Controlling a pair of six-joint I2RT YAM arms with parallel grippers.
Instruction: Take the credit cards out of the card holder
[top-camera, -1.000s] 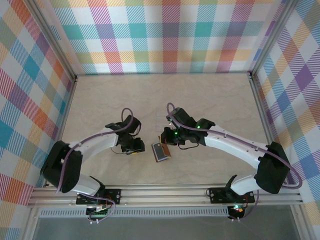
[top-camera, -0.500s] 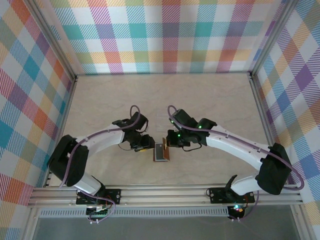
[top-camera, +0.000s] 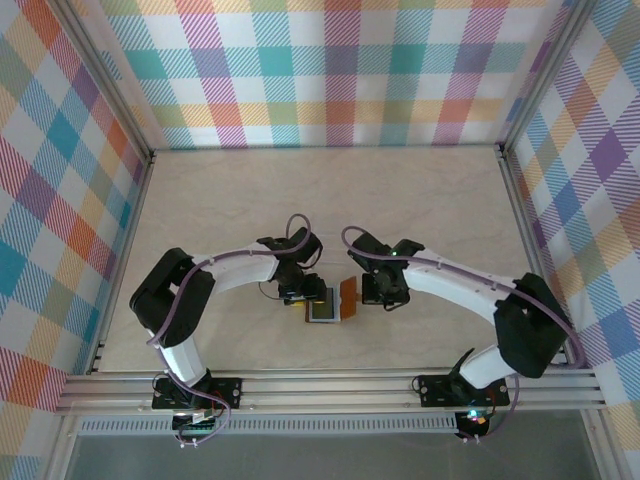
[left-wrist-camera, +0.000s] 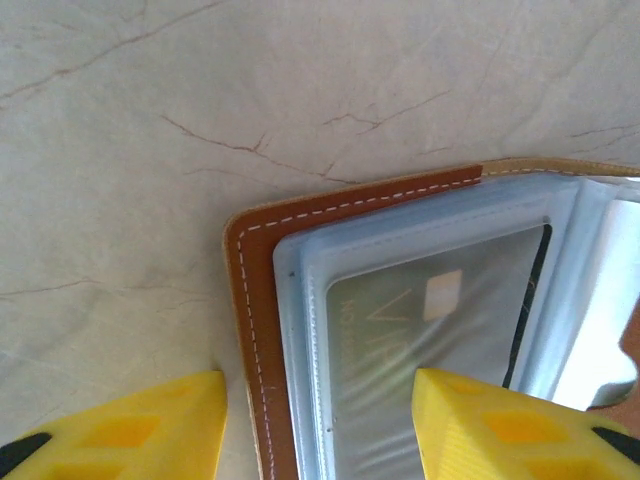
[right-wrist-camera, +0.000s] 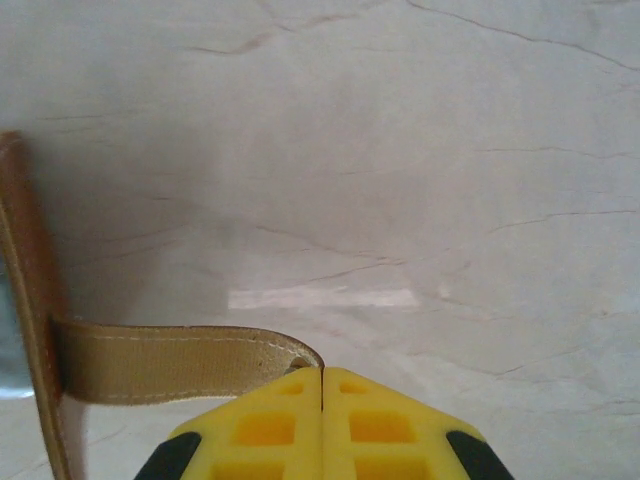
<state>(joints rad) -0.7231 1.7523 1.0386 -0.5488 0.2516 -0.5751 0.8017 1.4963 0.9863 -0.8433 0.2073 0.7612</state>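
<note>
Brown wallet (top-camera: 322, 308), just one, lies open on the table (top-camera: 230, 200) between two grippers. Up close, the left gripper (left-wrist-camera: 318, 400), fingers apart, sees one card (left-wrist-camera: 420, 320) in a pocket; the right gripper (right-wrist-camera: 322, 385) pinches the tab (right-wrist-camera: 170, 362).

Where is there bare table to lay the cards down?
Bare: the far half of the table, from the card holder up to the back wall. Crowded: the near middle, where the left gripper and right gripper flank it.

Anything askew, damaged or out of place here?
Nothing stands out. The card holder lies open on the table, its snap tab pinched by the right gripper; a card sits straight in its clear pocket under the open left gripper.
</note>
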